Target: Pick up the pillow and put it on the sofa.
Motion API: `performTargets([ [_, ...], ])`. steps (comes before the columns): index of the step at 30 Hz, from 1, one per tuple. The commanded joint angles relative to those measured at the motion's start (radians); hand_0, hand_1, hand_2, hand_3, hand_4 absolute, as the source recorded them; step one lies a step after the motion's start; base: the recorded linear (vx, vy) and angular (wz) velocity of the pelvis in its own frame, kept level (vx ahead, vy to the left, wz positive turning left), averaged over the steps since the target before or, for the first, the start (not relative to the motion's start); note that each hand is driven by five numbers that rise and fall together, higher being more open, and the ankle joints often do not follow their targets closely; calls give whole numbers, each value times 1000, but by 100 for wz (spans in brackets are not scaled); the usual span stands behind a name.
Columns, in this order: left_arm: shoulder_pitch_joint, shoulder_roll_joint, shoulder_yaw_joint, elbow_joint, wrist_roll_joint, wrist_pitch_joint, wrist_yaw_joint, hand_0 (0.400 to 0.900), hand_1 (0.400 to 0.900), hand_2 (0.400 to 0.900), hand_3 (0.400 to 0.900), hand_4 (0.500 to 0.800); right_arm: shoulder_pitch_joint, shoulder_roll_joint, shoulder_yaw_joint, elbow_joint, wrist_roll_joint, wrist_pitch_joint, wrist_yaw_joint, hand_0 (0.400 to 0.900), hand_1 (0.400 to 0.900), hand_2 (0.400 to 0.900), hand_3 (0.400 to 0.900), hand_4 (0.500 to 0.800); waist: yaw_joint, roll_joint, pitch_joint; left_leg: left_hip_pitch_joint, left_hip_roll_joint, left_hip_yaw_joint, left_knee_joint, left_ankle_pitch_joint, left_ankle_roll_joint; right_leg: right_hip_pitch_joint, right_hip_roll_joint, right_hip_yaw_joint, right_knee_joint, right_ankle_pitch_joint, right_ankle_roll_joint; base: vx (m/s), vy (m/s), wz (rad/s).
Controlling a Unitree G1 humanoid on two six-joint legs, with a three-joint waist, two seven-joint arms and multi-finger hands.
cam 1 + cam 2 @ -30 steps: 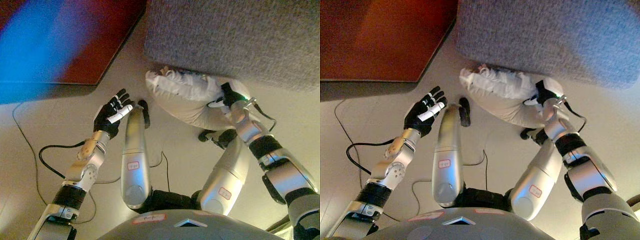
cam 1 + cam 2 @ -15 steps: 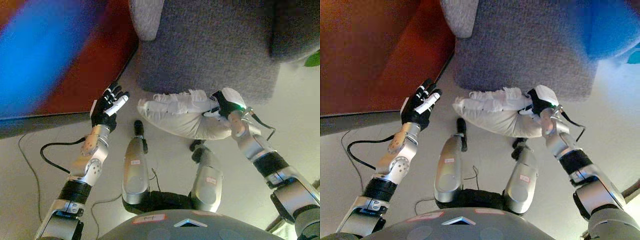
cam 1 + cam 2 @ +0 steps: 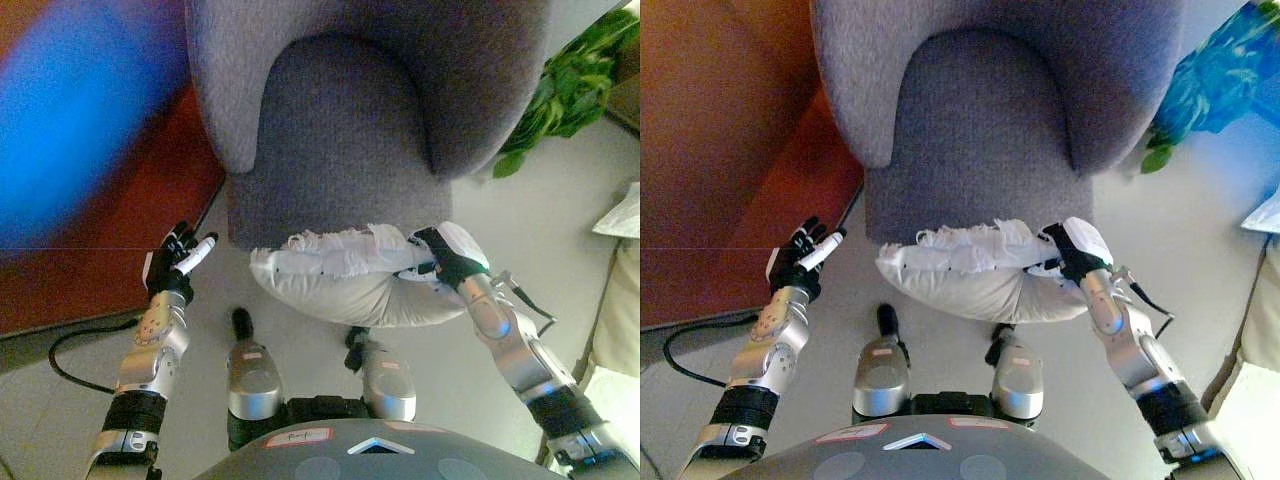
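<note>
A white pillow [image 3: 340,275] with a frilled edge hangs in the air just in front of the grey sofa's seat [image 3: 335,140]. My right hand [image 3: 440,258] is shut on the pillow's right end and holds it up. The pillow also shows in the right eye view [image 3: 965,270], with my right hand [image 3: 1068,252] at its right end. My left hand [image 3: 172,268] is open and empty, raised to the left of the pillow and apart from it, near the sofa's left front corner.
The sofa's curved back and arms [image 3: 230,70] wrap round the seat. A dark red rug or panel [image 3: 90,270] lies to the left. A green plant [image 3: 565,90] stands at the right, and a pale object [image 3: 620,290] at the right edge.
The camera has moved, so the whole sofa seat and back now show. My right hand has carried the pillow higher up, to the seat's front. My left hand stays raised and open.
</note>
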Motion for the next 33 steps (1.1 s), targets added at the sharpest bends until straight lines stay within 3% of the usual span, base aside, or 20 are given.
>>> performTargets([
  [1, 18, -23, 26, 49, 75, -45, -42, 900, 900, 900, 900, 800, -46, -56, -221, -246, 54, -197, -81, 400, 400, 400, 400, 500, -35, 52, -122, 45, -63, 21, -102, 34, 97, 3, -41, 33, 27, 47, 113, 80, 57, -7],
  [12, 62, -44, 38, 91, 76, -34, -95, 900, 900, 900, 900, 800, -29, -119, -343, -375, 188, -258, 16, 400, 400, 400, 400, 500, -44, 54, -177, 107, -73, 46, -86, 0, 105, 79, -26, 19, 30, -14, 94, 89, 42, -3],
  [16, 53, -46, 42, 115, 68, -37, -109, 900, 900, 900, 900, 800, -85, -147, -340, -347, 223, -236, 57, 400, 400, 400, 400, 500, -32, 52, -188, 112, -76, 39, -82, -4, 103, 94, -24, 12, 28, -18, 92, 76, 13, 3],
  [19, 51, -37, 32, 116, 64, -35, -125, 900, 900, 900, 900, 800, -168, -200, -320, -274, 323, -166, 112, 400, 400, 400, 400, 500, -2, 47, -200, 117, -82, 18, -84, -7, 100, 113, -22, -5, 23, -21, 90, 118, -12, 8],
  [24, 58, 5, 26, 61, 25, -2, -171, 900, 900, 900, 900, 800, -411, -277, -220, -24, 470, -86, 174, 400, 400, 400, 400, 500, 64, 28, -205, 114, -84, -27, -83, -7, 91, 136, -12, -34, 14, -30, 83, 123, -50, 14],
  [26, 69, 25, 25, 24, 21, 18, -190, 900, 900, 900, 900, 800, -504, -295, -165, 94, 450, -90, 164, 400, 400, 400, 400, 500, 90, 21, -204, 110, -82, -40, -86, -3, 87, 148, -6, -49, 4, -34, 78, 110, -74, 25],
  [30, 98, 99, 19, -98, -4, 85, -238, 900, 900, 900, 900, 800, -752, -373, -26, 508, 494, -69, 150, 400, 400, 400, 400, 500, 182, 3, -195, 79, -77, -92, -92, 18, 70, 176, 0, -100, -19, -39, 75, 74, -108, 40],
  [33, 81, 158, 5, -126, -23, 98, -279, 900, 900, 900, 900, 800, -973, -414, 121, 821, 542, -30, 158, 400, 400, 400, 400, 500, 252, -10, -178, 40, -79, -144, -88, 29, 59, 187, 2, -137, -36, -30, 77, 33, -158, 40],
])
